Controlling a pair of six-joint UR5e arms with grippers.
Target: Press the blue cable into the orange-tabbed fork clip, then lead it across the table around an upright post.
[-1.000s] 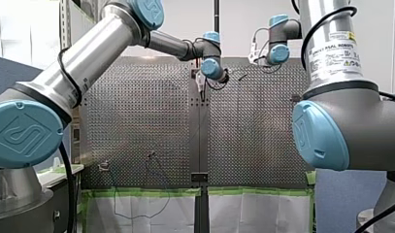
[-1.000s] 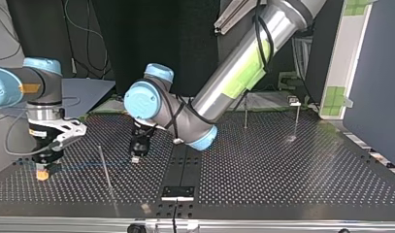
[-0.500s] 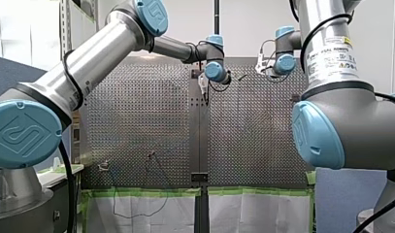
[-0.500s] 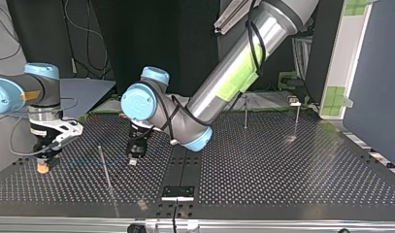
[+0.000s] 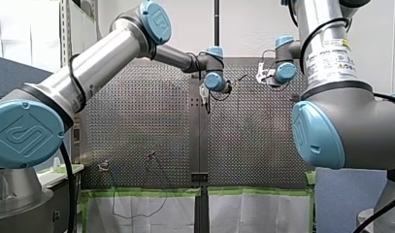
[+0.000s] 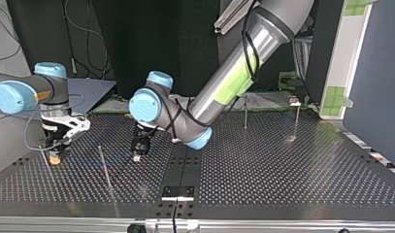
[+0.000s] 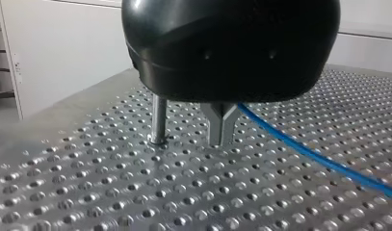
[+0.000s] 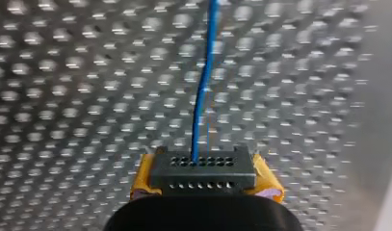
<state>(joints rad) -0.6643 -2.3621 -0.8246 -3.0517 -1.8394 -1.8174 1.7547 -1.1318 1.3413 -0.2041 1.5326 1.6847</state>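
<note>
The thin blue cable (image 7: 299, 147) runs low over the perforated table (image 6: 282, 170) between my two grippers. My left gripper (image 7: 221, 139), black with metal fingers, points down at the table and is shut on the blue cable; a short metal post (image 7: 159, 120) stands right beside its fingers. In the top view it (image 6: 136, 157) sits near the middle. My right gripper (image 8: 203, 175) shows yellow pads, and the cable (image 8: 199, 110) leads straight out from between them. In the top view it (image 6: 54, 159) is low at the left. I cannot pick out an orange-tabbed clip.
A thin slanted rod (image 6: 105, 167) stands between the two grippers in the top view. Two upright posts (image 6: 245, 112) (image 6: 296, 119) rise at the back right, with a small fixture (image 6: 293, 101) behind them. A black plate (image 6: 178, 191) lies at the table's near edge.
In the top view my right gripper has moved away from the camera and a little right, carrying its cable end. My left gripper has shifted only slightly and stays shut on the cable.
</note>
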